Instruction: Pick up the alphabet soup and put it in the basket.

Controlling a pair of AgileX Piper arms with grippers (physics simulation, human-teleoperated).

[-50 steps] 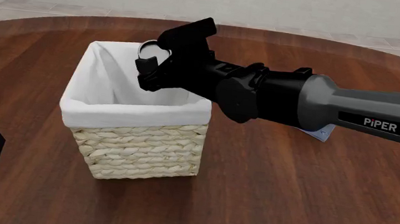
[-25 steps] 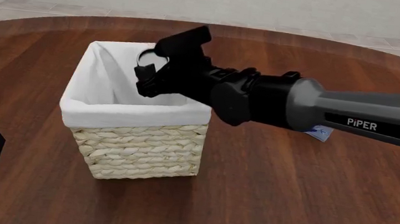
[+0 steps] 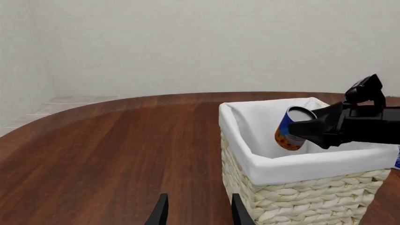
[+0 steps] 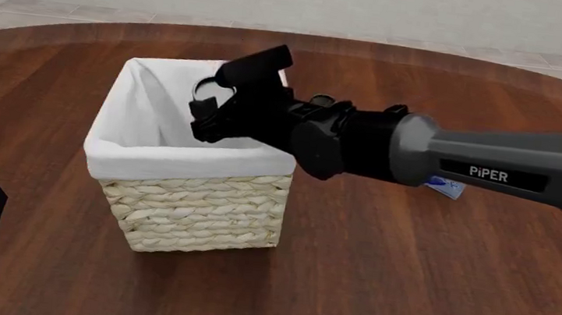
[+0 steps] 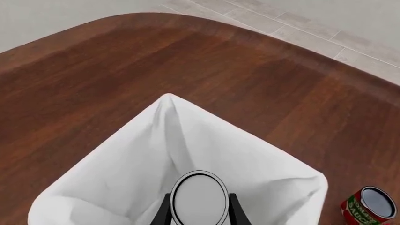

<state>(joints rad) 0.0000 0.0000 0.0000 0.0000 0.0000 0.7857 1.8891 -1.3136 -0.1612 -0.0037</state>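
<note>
The right gripper (image 4: 218, 108) pinches the silver-topped, blue-and-orange alphabet soup (image 3: 291, 128), tilted, inside the basket (image 4: 193, 195) opening.

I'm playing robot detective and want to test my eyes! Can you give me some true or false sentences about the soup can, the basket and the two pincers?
1. The right pincer holds the alphabet soup. True.
2. The soup can lies on the table. False: it hangs tilted over the open basket, partly inside its rim.
3. The left pincer holds a can too. False: it holds nothing, and its fingers are apart.
4. The basket has a white cloth lining. True.
5. The red-and-green can is in the basket. False: it stands on the table, outside.
</note>
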